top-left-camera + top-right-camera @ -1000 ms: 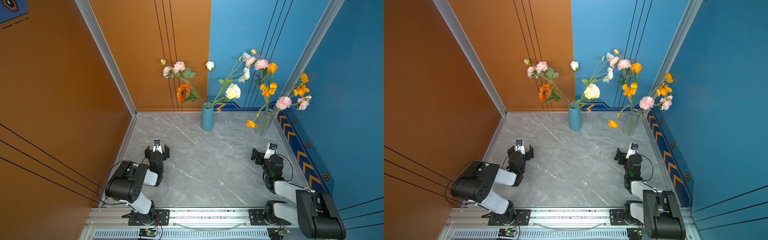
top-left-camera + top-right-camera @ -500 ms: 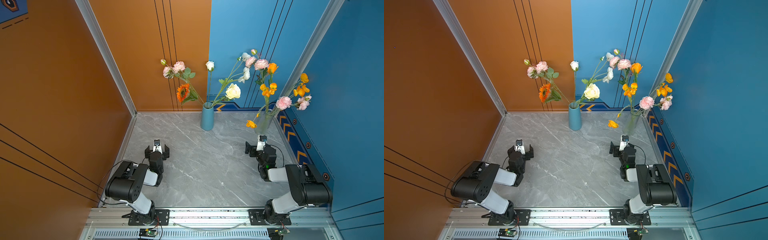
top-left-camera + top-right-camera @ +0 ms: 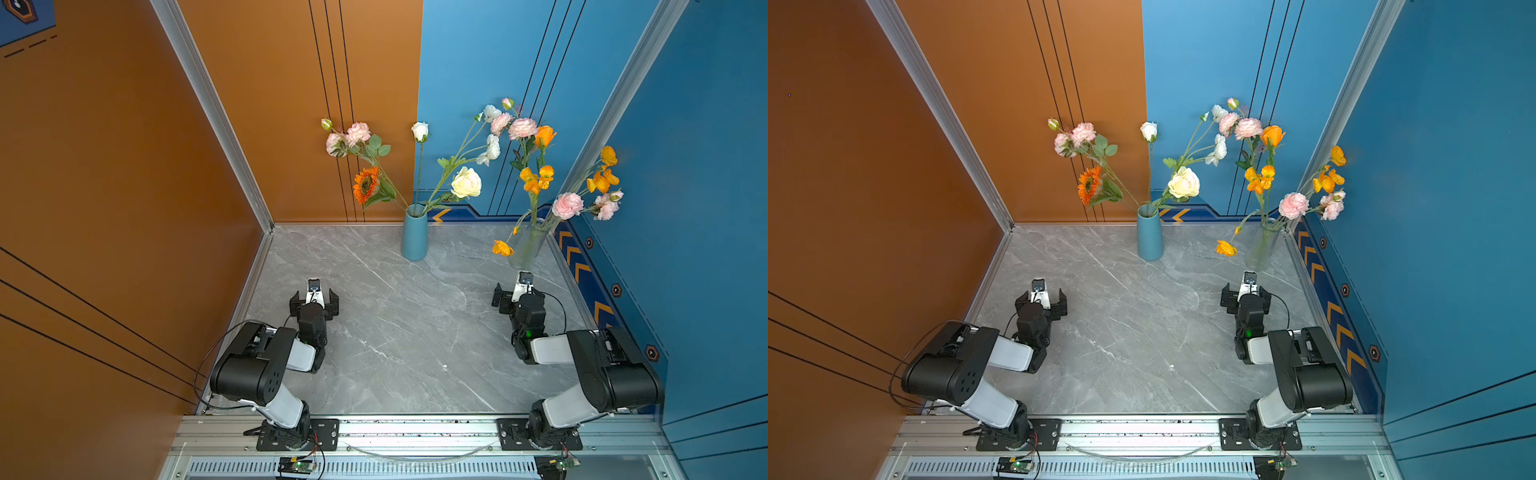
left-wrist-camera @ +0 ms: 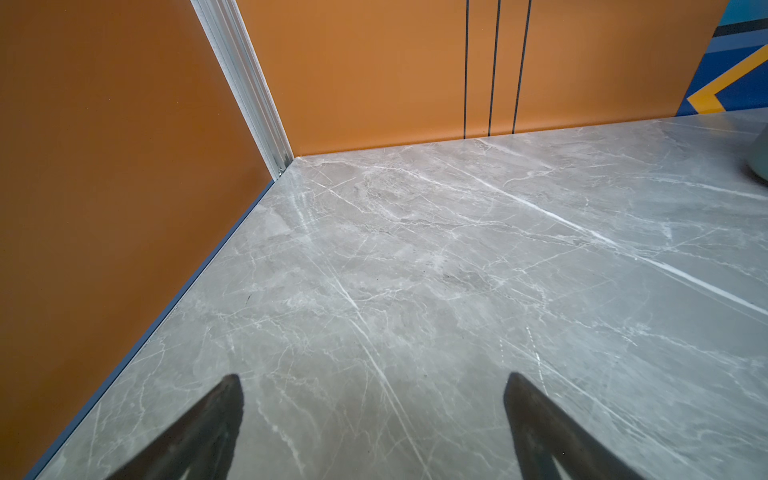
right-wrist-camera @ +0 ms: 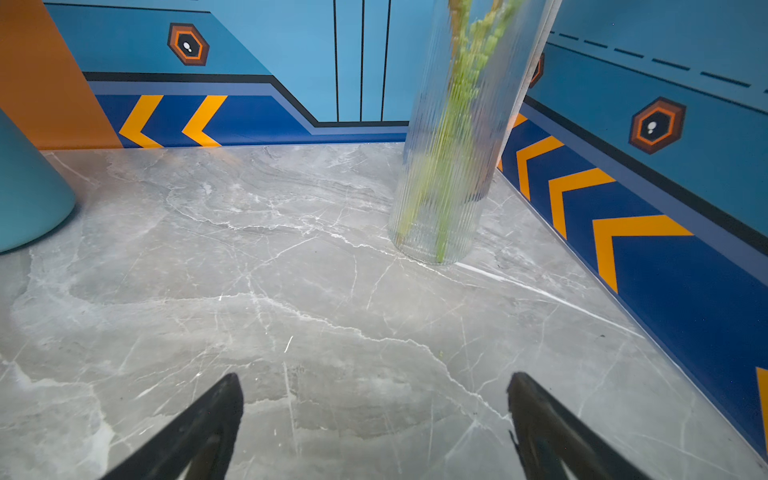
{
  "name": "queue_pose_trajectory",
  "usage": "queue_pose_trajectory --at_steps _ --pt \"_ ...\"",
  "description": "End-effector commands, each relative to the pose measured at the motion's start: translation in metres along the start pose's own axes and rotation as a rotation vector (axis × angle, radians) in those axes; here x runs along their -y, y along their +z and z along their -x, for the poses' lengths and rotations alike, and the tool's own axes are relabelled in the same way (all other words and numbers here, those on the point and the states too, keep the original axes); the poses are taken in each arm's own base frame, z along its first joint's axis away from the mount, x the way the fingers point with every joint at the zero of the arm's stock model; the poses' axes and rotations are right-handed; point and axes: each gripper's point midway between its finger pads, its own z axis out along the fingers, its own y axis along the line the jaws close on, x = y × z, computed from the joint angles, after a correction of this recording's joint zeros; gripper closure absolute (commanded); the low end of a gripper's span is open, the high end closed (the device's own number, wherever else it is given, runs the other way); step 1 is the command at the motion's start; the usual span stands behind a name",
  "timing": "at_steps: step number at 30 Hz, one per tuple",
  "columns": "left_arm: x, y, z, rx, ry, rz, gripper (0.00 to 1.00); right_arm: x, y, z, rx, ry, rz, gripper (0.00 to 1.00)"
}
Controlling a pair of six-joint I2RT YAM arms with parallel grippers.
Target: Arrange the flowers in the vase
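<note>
All flowers (image 3: 521,128) stand in two vases along the back of the grey marble desk (image 3: 395,332).

Blue vase (image 3: 414,237), top centre in both top views:
- orange sunflower (image 3: 366,185) leaning left, with two pink blooms (image 3: 349,136) above it
- white bud (image 3: 420,131) on a straight thin stem
- big cream rose (image 3: 466,182) leaning right, white sprigs (image 3: 492,147) higher up

Ribbed glass vase (image 3: 525,249), back right corner by the blue wall:
- pink blooms plus orange and yellow-orange ones on long green stems, fanning up and right
- one small orange bloom (image 3: 502,248) drooping low on the vase's left side
- in the right wrist view the stems show green and blurred through the glass

Left end effector (image 3: 314,299): jaws wide apart, with bare desk showing between them in the left wrist view. It sits low in the left half of the top views, pointing toward the orange back corner.

Right end effector (image 3: 518,296): jaws wide apart too, with only marble between them. It is just in front of the glass vase and not touching it. The blue vase's base sits at the left edge of the right wrist view.
</note>
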Motion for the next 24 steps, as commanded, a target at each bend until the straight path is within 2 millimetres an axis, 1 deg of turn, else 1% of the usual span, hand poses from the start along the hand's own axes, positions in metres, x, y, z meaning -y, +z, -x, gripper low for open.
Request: queue_pose_trajectory --at_steps 1,6,11,24 --pt "0.002 0.002 0.006 0.022 0.0 -0.009 0.02 0.004 0.0 -0.002 -0.002 0.001 -0.031 0.0" --pt "0.002 0.002 0.006 0.022 0.0 -0.009 0.02 0.001 -0.003 -0.002 0.012 -0.008 -0.017 0.0" --pt "0.001 0.002 0.006 0.021 0.0 -0.008 0.02 -0.008 -0.013 -0.002 0.054 -0.022 0.047 0.0" --pt "0.002 0.001 0.006 0.02 -0.002 -0.011 0.02 -0.009 -0.013 -0.002 0.054 -0.024 0.048 0.0"
